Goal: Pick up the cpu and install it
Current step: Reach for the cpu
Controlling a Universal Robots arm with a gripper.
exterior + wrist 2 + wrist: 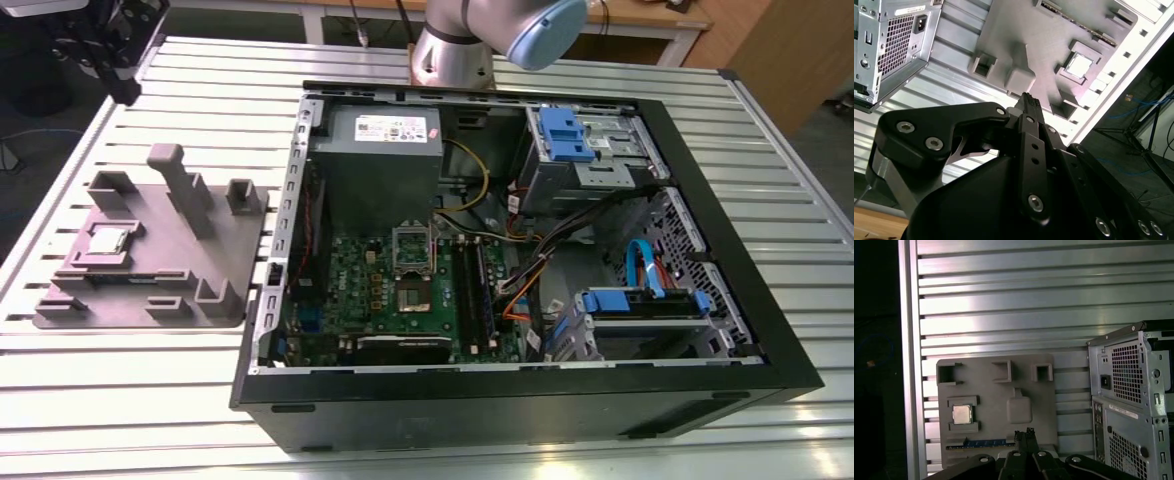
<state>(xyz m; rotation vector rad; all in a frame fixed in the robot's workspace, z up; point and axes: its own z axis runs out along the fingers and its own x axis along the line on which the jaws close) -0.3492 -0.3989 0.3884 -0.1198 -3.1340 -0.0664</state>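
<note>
We see the cpu point(107, 240) lying flat in a little square pocket of the grey holder tray point(147, 290), shiny metal side up. The tray sits on the ribbed metal table point(134, 400), just beside the computer case point(787, 370), on the exterior view's left. We think the pocket is there so the chip cannot slide and always waits in the same spot.

The case lies on its side with the cover off. That way the green motherboard point(400, 290) faces up, and we think this lets the arm come down into it from above. The socket point(414, 255) in the middle of the board has no chip in it yet.

The arm point(461, 40) stands at the far end of the table, past the grey power supply box point(380, 150). In the first wrist view the gripper point(1024, 434) hangs high over the tray and points down at it. Its two black fingers point(1029, 432) are pressed together with nothing between them. The chip is well apart from the fingertips, and nothing touches it.
</note>
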